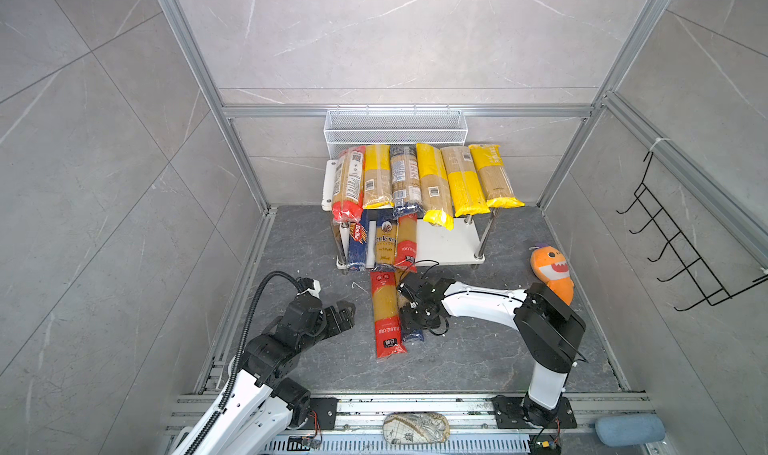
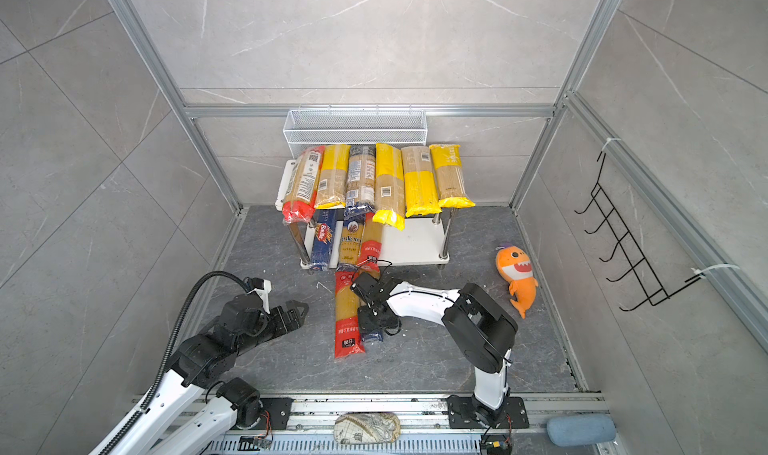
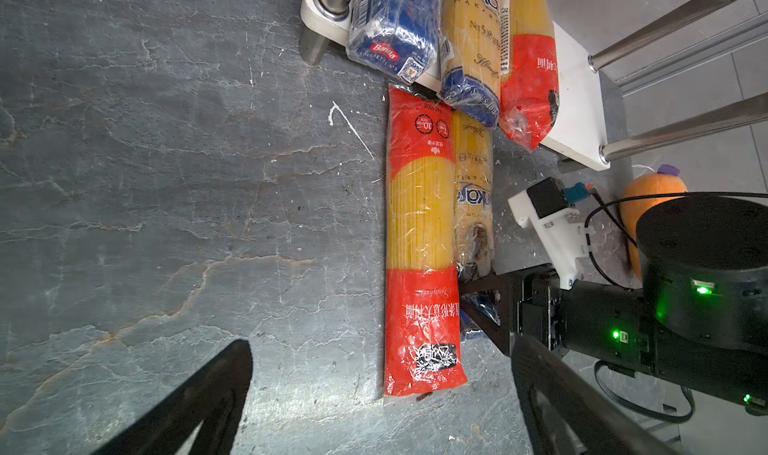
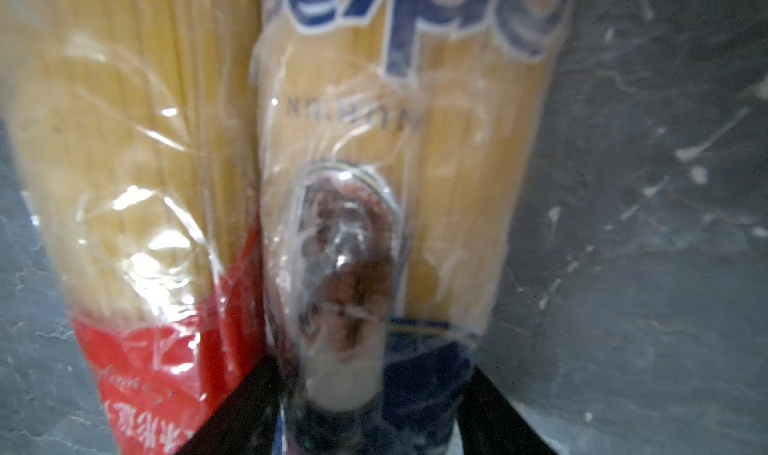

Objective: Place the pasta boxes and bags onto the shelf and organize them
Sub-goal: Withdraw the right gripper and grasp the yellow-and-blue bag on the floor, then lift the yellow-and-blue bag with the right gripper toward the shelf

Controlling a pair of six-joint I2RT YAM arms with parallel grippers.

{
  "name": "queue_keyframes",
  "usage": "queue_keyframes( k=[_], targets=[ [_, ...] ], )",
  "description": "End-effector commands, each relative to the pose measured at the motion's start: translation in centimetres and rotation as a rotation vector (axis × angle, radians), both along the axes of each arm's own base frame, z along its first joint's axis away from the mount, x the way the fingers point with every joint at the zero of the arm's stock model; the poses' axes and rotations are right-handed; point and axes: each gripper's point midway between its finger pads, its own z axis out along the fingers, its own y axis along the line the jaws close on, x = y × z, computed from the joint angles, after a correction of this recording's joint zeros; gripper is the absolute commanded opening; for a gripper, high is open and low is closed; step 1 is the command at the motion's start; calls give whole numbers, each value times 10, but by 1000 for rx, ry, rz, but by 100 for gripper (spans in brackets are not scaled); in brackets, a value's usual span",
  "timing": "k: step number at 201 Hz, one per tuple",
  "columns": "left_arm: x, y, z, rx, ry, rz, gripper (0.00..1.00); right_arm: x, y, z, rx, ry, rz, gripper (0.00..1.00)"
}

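Left fingers [image 3: 216, 390]: spread wide and empty, hanging well above the bench [image 1: 478, 361] just beside the red-ended bag [image 1: 386, 313]. You are parked here as a spare hand, near enough to steady that bag if its neighbour drags on it.
Red-ended bag: flat on the bench, lengthwise toward the shelf [image 1: 449, 241], its far end just short of the lower board. It waits its turn.
Right fingers [image 4: 237, 415]: one on each side of the blue-ended bag [image 3: 473, 191], down at its near, dark blue end. You cannot tell whether they are clamped on it yet, and the bag lies flat on the bench.
Blue-ended bag: pressed against the red-ended one, so one finger has to wedge into the seam between them. Taking it by the end probably lets you slide it forward, though a long bag held there may sag.
Lower board: three packs [image 1: 385, 241] fill its left half, side by side with near ends overhanging. The bare right half is likely where the two bench bags go.
Top board: six packs [image 1: 432, 183] in a row, front ends hanging past the edge, so this tier looks full.
Wire basket [image 1: 395, 127]: behind the shelf, not part of the job.
Plush toy [image 1: 550, 274]: on the bench to the right, well apart. Leave it.
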Motion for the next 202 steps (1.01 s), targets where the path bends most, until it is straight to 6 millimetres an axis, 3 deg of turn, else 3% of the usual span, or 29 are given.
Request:
queue_keyframes(
  k=[1, 24, 71, 88, 146, 202],
  targets=[
    [12, -5, 23, -11, -70, -8, 100, -18, -16, -32, -67, 76, 10, 45],
    [15, -8, 24, -7, -65, -16, 100, -27, -24, -34, -62, 91, 11, 29],
    [31, -20, 19, -2, -47, -28, 100, -52, -50, -13, -29, 82, 22, 11],
    [39, -27, 16, -16, -42, -32, 100, -62, -59, -6, -13, 87, 22, 0],
    [59, -43, 17, -21, -36, -56, 100, -86, -70, 27, 164, 80, 24, 0],
    [68, -49, 20, -23, -51, -51, 100, -71, -84, 73, 450, 28, -68, 0]
  ],
)
